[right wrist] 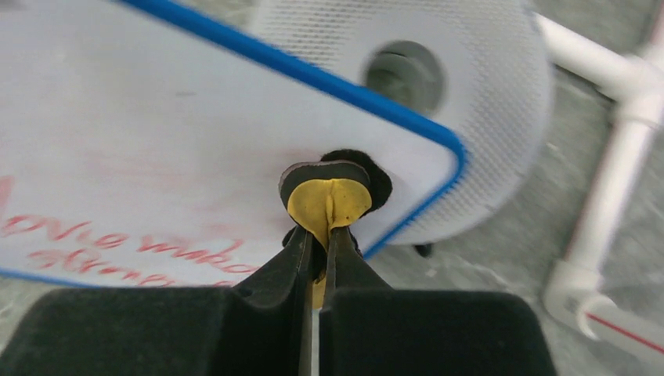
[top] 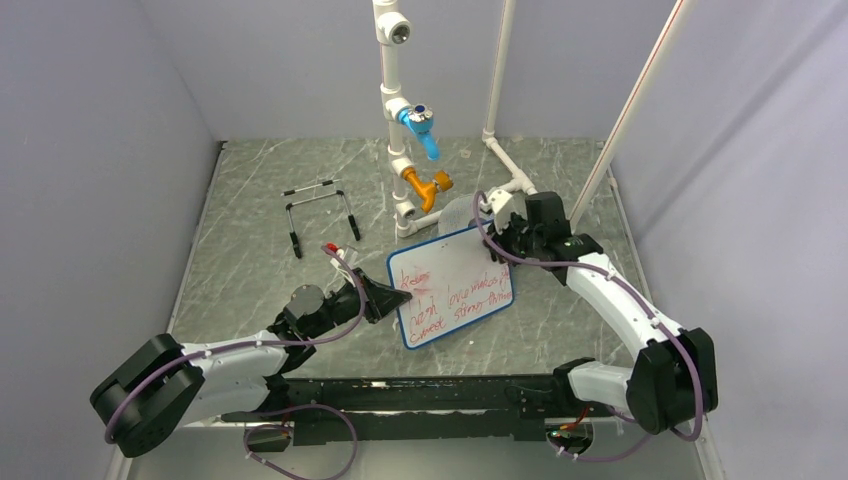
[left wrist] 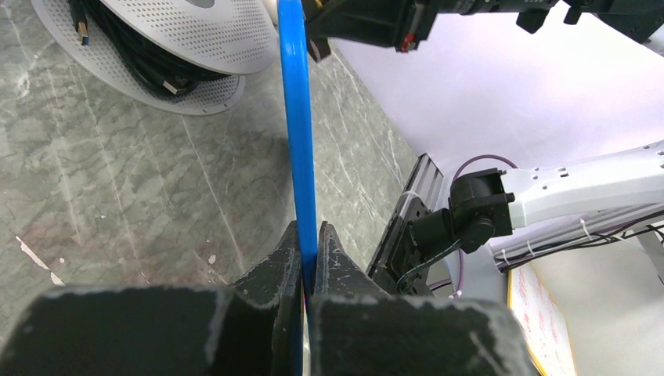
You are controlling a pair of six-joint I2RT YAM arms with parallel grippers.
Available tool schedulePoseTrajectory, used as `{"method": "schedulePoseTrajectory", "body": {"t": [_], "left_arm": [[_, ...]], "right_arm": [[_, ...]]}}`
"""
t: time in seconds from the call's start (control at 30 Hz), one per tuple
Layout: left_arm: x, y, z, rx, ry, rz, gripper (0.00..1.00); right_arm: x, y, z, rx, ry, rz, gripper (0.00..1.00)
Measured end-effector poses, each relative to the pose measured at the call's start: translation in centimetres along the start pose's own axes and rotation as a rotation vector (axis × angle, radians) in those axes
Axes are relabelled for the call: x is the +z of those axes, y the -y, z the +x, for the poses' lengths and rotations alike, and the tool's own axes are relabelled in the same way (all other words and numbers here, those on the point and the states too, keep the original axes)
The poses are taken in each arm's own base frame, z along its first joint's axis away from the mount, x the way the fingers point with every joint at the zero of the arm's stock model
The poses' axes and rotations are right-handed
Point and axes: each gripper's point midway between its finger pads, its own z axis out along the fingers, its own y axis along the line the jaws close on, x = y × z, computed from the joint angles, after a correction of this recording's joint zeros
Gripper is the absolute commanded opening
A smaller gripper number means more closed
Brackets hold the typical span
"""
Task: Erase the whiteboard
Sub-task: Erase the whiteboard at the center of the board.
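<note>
The whiteboard (top: 452, 287) has a blue frame and red handwriting over its lower half, and it is held tilted above the table. My left gripper (top: 383, 300) is shut on its left edge. In the left wrist view that blue frame (left wrist: 297, 117) runs edge-on between the shut fingers of the left gripper (left wrist: 310, 249). My right gripper (top: 494, 238) is at the board's upper right corner, shut on a small yellow eraser with black felt (right wrist: 330, 199). In the right wrist view the right gripper (right wrist: 319, 235) presses the felt against the whiteboard (right wrist: 156, 133), above the red writing.
A round grey perforated disc (top: 455, 212) lies behind the board, and the right wrist view shows the disc (right wrist: 478, 86) too. A white pipe stand (top: 393, 110) with a blue valve (top: 420, 127) and an orange valve (top: 430, 187) rises at the back. A black wire stand (top: 320, 212) sits at back left.
</note>
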Motion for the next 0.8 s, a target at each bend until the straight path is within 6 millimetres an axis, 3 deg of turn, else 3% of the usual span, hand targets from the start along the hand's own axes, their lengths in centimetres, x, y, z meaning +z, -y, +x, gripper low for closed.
{"method": "schedulePoseTrajectory", "body": {"t": [0.13,0.2,0.3,0.53,0.8], "left_arm": [[0.0,0.0,0.0,0.009,0.001,0.002,0.00],[0.0,0.1,0.0,0.016,0.000,0.005,0.00],[-0.1,0.1,0.0,0.015,-0.001,0.005,0.00],[0.0,0.1,-0.1,0.000,0.002,0.002,0.00],[0.0,0.0,-0.2,0.009,0.007,-0.002,0.00]], "right_arm": [[-0.4,3.7,0.6,0.080,-0.007,0.172,0.00],[-0.6,4.6,1.2,0.101,-0.018,0.211,0.00],[-0.3,4.1,1.4,0.083,-0.021,0.173,0.00],[0.3,-0.6,1.6,0.002,-0.024,-0.060,0.00],[-0.1,3.0,2.2,0.077,-0.057,0.131,0.00]]}}
